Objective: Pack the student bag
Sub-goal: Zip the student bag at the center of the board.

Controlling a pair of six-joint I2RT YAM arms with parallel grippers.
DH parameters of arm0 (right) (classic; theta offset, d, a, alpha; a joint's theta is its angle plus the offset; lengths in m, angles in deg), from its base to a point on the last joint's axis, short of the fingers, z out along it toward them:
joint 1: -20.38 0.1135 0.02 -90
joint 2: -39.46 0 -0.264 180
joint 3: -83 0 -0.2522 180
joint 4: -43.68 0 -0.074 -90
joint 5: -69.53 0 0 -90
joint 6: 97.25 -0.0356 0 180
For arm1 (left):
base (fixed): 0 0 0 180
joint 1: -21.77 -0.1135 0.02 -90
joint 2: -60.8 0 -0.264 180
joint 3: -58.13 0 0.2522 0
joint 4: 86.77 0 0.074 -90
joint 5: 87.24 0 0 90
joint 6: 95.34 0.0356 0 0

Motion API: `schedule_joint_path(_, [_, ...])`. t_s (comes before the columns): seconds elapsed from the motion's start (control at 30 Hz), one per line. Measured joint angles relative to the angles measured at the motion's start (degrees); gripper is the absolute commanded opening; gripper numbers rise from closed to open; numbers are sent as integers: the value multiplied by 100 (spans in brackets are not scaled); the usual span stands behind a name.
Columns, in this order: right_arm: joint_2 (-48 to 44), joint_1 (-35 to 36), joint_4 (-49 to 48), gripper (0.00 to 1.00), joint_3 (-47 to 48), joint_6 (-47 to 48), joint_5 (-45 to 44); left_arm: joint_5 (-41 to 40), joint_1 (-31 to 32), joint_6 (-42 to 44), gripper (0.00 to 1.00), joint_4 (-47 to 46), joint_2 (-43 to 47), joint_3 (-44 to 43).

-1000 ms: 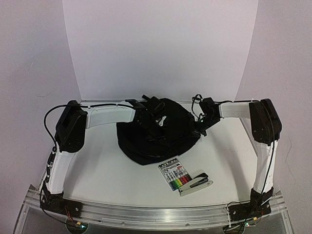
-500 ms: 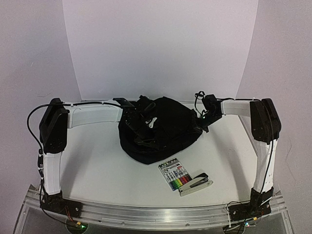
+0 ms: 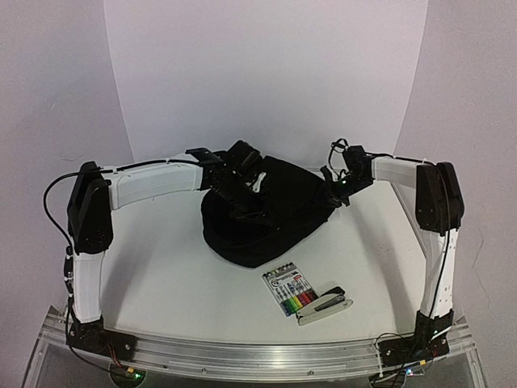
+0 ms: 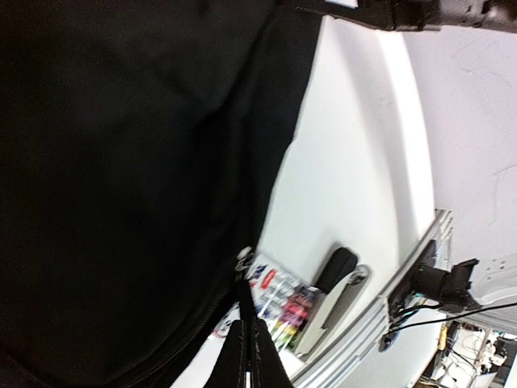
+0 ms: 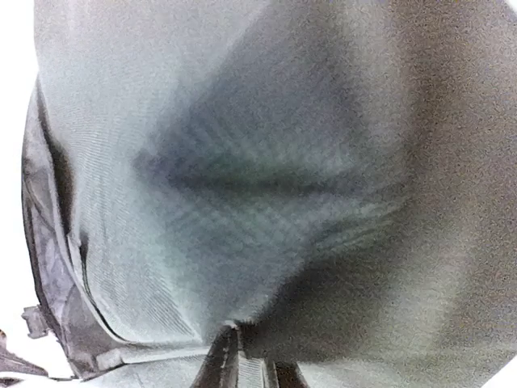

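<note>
Nearest, along the table's [image 3: 161, 283] front edge: aluminium rail [image 3: 258, 356] carrying both arm bases.

Item 1. Stapler [image 3: 324, 303], black and silver, lying flat right of centre, touching item 2.

Item 2. Marker pack [image 3: 289, 290], flat, assorted colours under a clear front, just left of the stapler and just in front of the bag.

Item 3. Student bag [image 3: 271, 218], black, soft, slumped at mid-table towards the back, its far side drawn up between the two grippers.

Item 4. Left gripper [image 4: 244, 299], at the bag's upper left. Fingers pressed fully together, pinching the black pull cord on a small metal zip slider [image 4: 241, 257].

Item 5. Right gripper [image 3: 332, 192], at the bag's right edge, against the fabric. Its wrist view is filled with grey lining [image 5: 266, 162]; fingers [image 5: 220, 362] barely in frame, so whether they are parted or clamped cannot be told.

Farthest: plain white backdrop [image 3: 266, 81].
</note>
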Motion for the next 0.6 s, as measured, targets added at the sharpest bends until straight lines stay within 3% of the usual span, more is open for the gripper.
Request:
schedule_joint_path(0.07, [-194, -185, -125, 69, -280, 237, 88, 136, -32, -4, 0, 45, -235, -402])
schedule_joint_path(0.17, [-677, -410, -133, 76, -798, 671, 186, 306, -145, -97, 0, 43, -521, -690])
schedule_joint_path(0.33, [-1234, -282, -49, 78, -1109, 1300, 300, 556, -468, -209, 0, 39, -879, -756])
schedule_joint_path(0.6, [-1255, 603, 50, 80, -1177, 1830, 326, 856, -570, -231, 0, 30, -1153, -954])
